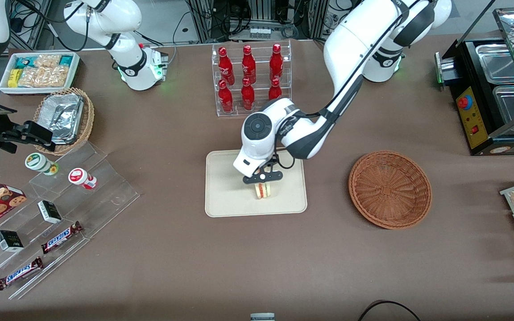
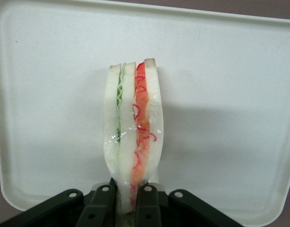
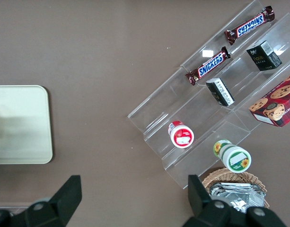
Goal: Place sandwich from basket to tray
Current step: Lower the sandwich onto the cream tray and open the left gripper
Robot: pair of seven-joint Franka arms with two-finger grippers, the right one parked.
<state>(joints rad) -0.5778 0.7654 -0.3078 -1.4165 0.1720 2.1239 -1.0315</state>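
Cream-coloured tray (image 1: pixel 225 196): flat rectangle, rounded corners, low rim, matte surface, lying on brown cloth at table centre.

Sandwich (image 1: pixel 263 190): film-wrapped wedge, pale bread, green leaf layer beside a red-and-orange one. It stands on edge over the tray's inner area, roughly at the tray's middle in the front view, well inside the rim. Long axis runs straight out from the gripper (image 2: pixel 127 191), layers upright; whether its lower edge touches the tray cannot be told.

Gripper: black two-finger unit directly above the sandwich, fingers (image 2: pixel 103 201) pressed onto the bread faces at the near end, pinching it. Judged: release needs only a short descent.

Basket (image 1: pixel 390 189): round, shallow, reddish-brown wicker, no contents, at 3 o'clock from the tray, well apart.
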